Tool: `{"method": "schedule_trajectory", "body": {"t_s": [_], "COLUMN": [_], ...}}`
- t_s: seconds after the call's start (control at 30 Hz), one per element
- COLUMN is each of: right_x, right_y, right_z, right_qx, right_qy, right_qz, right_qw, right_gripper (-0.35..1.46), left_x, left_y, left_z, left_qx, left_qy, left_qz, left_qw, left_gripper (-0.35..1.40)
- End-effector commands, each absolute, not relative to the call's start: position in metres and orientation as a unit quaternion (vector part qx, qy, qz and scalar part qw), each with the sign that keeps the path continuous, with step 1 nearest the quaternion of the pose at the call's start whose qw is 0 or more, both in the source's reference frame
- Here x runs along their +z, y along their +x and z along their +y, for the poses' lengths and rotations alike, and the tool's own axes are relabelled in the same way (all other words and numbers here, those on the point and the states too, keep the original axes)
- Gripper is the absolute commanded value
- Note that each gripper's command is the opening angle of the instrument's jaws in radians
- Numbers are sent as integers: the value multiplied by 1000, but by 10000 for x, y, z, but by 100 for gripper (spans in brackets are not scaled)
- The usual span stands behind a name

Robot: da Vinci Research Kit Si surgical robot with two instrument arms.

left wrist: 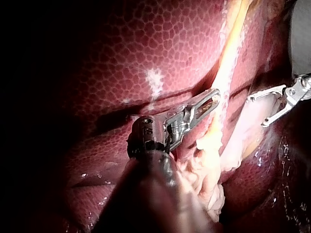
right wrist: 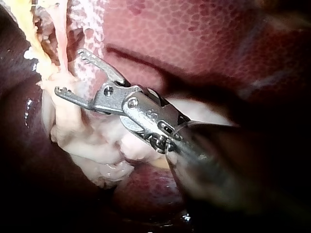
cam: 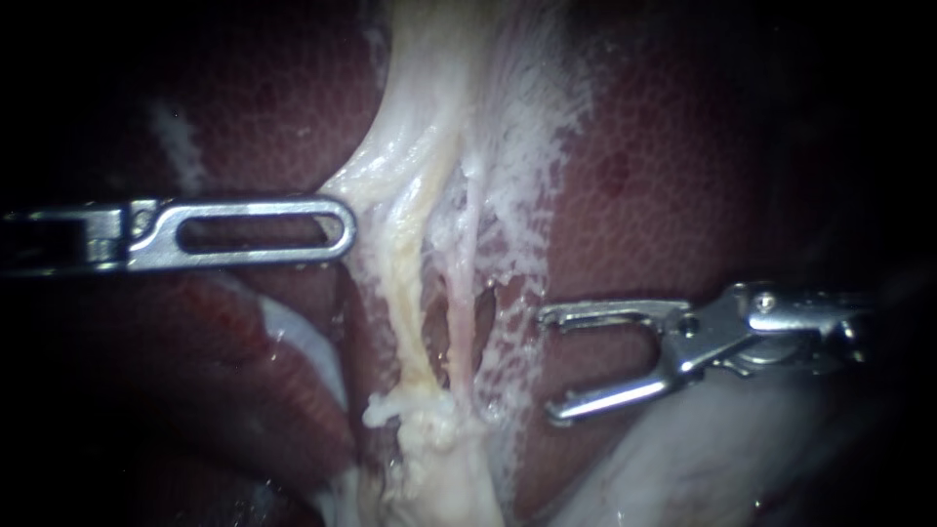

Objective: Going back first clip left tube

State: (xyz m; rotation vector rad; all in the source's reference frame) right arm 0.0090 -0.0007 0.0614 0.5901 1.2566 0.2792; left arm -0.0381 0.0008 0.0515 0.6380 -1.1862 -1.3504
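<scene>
Jaws of the right instrument [cam: 547, 366] stand wide apart with nothing between them, their tips facing the tubes from just beside the white web [cam: 527, 127]. Those of the left instrument [cam: 346, 229] lie flat together and grip the edge of the pale band above the tubes.

Wet liver [cam: 664, 195] fills the field, dark red with a fine honeycomb pattern and small glints. It fades to black at the edges. The web lies thin and lacy over the liver, to the right of the tubes. A smooth pale mass [cam: 703, 459] sits under the right instrument's shaft.

Between the two instruments the left tube [cam: 405, 293], yellowish and glossy, stands nearly upright in the endoscope view. It leans a little, its upper end toward the left instrument's tip, and its lower end runs into a lumpy white knot [cam: 429, 429]. Just beside it is the right tube [cam: 459, 312], thinner and pinkish, running almost parallel, with dark gaps between them
</scene>
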Motion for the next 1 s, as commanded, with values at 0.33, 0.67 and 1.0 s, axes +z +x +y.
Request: {"method": "schedule_trajectory", "body": {"t_s": [0.33,0.67,1.0], "right_x": [587,587,587], "right_y": [75,78,78], "right_z": [13,14,15], "right_qx": [116,116,99], "right_qy": [253,249,238], "right_qz": [582,582,587], "right_qw": [764,766,767], "right_gripper": [60,60,60], "left_x": [515,519,551], "left_y": [-381,-383,-398], "left_z": [8,7,-10], "left_qx": [-577,-577,-578], "left_qy": [273,272,264], "left_qz": [-507,-508,-499], "left_qw": [579,579,590], "left_gripper": [-35,-35,-35]}}
